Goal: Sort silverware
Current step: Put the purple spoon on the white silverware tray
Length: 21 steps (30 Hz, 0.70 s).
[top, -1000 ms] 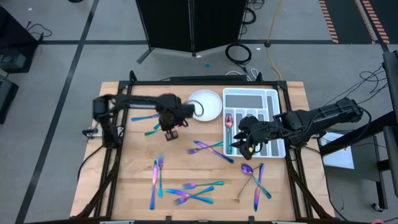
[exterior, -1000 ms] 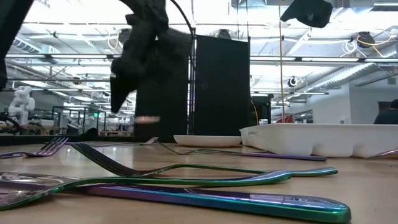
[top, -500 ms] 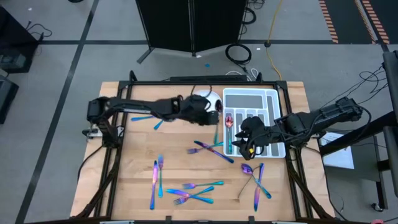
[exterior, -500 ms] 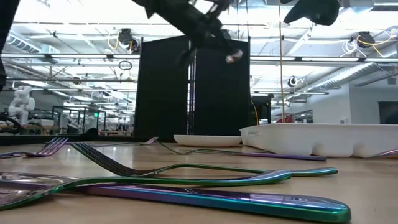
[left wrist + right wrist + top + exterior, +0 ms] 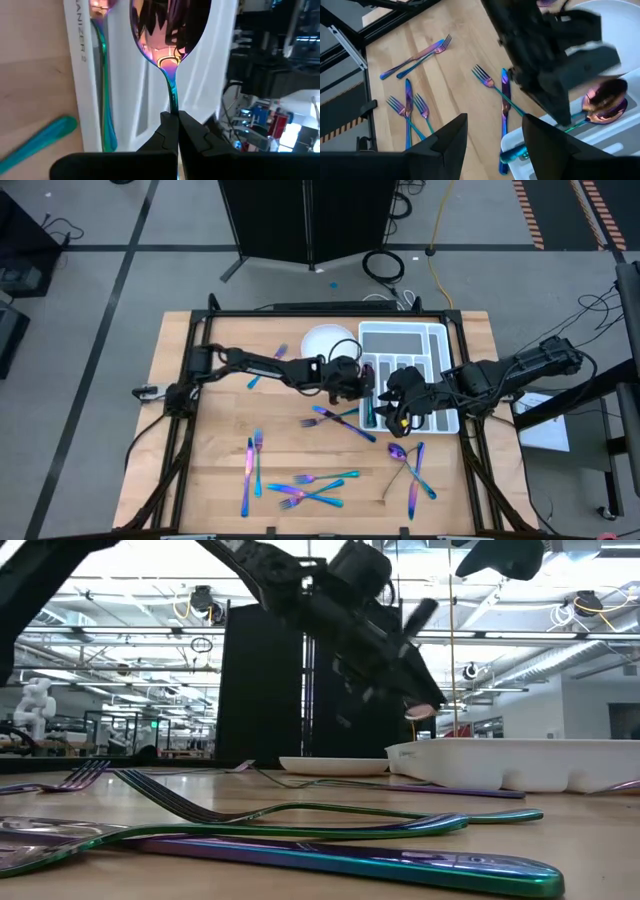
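Note:
My left gripper (image 5: pixel 366 383) reaches across the table and hovers over the left end of the white compartmented tray (image 5: pixel 404 329), shut on an iridescent pink-and-teal spoon (image 5: pixel 168 30). In the low view the spoon's bowl (image 5: pixel 426 712) hangs just above the tray (image 5: pixel 520 762). Another spoon (image 5: pixel 103 75) lies in the tray's left compartment. My right gripper (image 5: pixel 399 408) hovers open over the tray's near left corner, touching nothing; its fingers (image 5: pixel 447 142) stand partly apart. The remaining silverware (image 5: pixel 338 420) lies flat on the wooden table. My left gripper pinches the spoon's teal handle (image 5: pixel 173 106) between its two fingers, a short way behind the bowl. The spoon sticks out ahead of the fingers, in line with them. It is lifted clear and slants down toward the tray, bowl end lowest.
A round white plate (image 5: pixel 322 340) sits left of the tray. Forks and knives lie scattered: a crossed group (image 5: pixel 312 486) and a pair (image 5: pixel 251 465) near the front edge, spoons (image 5: pixel 410 465) at the front right, a piece (image 5: pixel 264 366) by the left arm. Both grippers stand close together.
My left gripper has carried the spoon toward the table's right edge, from beside the plate, past it, to above the tray's left end, staying at about the same height. My right gripper has kept still.

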Each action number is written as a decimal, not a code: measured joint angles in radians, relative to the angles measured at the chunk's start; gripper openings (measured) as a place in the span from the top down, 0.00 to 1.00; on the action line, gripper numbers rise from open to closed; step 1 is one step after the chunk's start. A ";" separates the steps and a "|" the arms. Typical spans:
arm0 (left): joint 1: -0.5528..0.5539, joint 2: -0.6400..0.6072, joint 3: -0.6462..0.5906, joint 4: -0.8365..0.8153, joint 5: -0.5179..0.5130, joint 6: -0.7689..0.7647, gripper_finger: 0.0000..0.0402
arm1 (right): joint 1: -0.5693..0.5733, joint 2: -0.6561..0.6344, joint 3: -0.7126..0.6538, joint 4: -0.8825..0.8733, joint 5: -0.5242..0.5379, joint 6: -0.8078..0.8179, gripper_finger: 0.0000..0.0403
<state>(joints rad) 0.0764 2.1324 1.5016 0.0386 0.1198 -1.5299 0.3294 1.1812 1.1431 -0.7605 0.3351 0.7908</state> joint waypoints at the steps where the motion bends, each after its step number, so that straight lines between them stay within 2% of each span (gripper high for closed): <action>1: 0.003 0.015 0.010 -0.006 0.005 0.000 1.00 | 0.000 0.000 0.000 -0.001 0.000 -0.005 0.55; 6: 0.028 0.087 0.082 -0.081 0.052 0.050 1.00 | 0.000 0.000 0.000 0.000 0.000 -0.009 0.55; 13: 0.065 0.149 0.138 -0.080 0.158 0.078 1.00 | 0.000 0.000 0.000 0.000 0.000 -0.014 0.55; 21: 0.077 0.149 0.142 -0.074 0.159 0.098 0.87 | 0.000 0.000 0.000 0.000 0.000 -0.009 0.55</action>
<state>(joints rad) 0.1531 2.2814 1.6440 -0.0352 0.2787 -1.4321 0.3294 1.1812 1.1431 -0.7601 0.3347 0.7822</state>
